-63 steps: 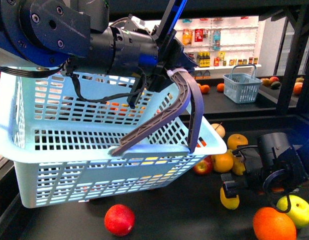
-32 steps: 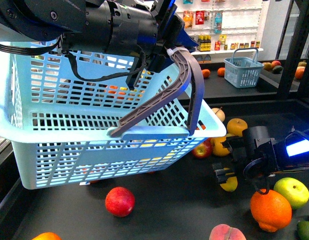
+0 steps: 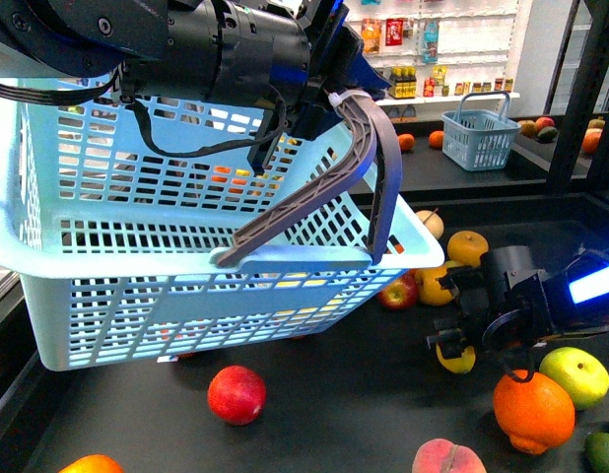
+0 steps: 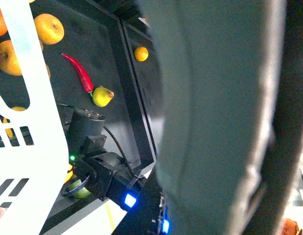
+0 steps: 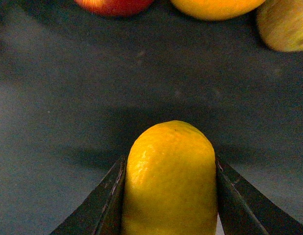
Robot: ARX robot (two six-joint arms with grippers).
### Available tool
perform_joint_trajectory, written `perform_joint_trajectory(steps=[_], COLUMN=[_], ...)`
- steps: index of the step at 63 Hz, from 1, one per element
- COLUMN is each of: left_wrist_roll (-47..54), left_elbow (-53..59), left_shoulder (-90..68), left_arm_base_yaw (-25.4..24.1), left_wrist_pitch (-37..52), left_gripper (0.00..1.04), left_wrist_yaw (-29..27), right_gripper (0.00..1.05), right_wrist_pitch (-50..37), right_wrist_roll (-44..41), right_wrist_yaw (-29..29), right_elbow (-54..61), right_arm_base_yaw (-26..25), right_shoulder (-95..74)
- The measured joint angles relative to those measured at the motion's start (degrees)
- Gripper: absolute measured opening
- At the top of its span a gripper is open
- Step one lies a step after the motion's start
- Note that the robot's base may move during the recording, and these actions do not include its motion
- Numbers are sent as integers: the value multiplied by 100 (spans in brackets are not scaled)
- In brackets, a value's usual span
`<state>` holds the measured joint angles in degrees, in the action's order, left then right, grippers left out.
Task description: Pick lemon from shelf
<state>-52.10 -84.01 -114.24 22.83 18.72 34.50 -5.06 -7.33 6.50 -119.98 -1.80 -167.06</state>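
The lemon is bright yellow and sits low over the dark shelf tray, right of centre in the front view. My right gripper is shut on it. In the right wrist view the lemon fills the gap of that gripper, with a dark finger pressed on each side. My left gripper is shut on the grey basket handle and holds the light blue basket up at the left. In the left wrist view the handle is a blurred grey mass.
On the tray lie a red apple, an orange, a yellow-green apple, a peach and more fruit behind the right arm. A small blue basket stands on the back shelf. A black frame post rises at the right.
The front view has shifted, so everything on the tray sits higher in the picture. My right gripper stays shut on the lemon and has edged slightly right. The basket hangs much as before.
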Motion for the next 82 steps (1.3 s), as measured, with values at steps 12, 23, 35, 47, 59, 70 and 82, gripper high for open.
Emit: perform_joint_trajectory(steps=[12, 23, 35, 47, 59, 70, 82], left_wrist_roll=[0, 0, -2, 0, -2, -2, 0], left_elbow=[0, 0, 0, 0, 0, 0, 0], left_shoulder=[0, 0, 0, 0, 0, 0, 0], left_arm_base_yaw=[2, 2, 2, 2, 2, 2, 2], left_wrist_pitch=[0, 0, 0, 0, 0, 0, 0], left_gripper=[7, 7, 7, 7, 7, 7, 7], left_wrist_yaw=[0, 0, -2, -2, 0, -2, 0], right_gripper=[44, 44, 44, 43, 43, 43, 43], right_wrist_pitch=[-498, -846, -909, -876, -907, -1003, -1113], right_wrist_roll=[76, 361, 1091, 1847, 2402, 2717, 2815], right_wrist_yaw=[195, 490, 1003, 1318, 1408, 1285, 1165], right_elbow=[1097, 2105, 3012, 3442, 3803, 4052, 4096], right_arm_base_yaw=[-201, -363, -387, -105, 365, 817, 1086], right_shoulder=[1309, 2618, 4054, 4986, 5285, 5272, 5180])
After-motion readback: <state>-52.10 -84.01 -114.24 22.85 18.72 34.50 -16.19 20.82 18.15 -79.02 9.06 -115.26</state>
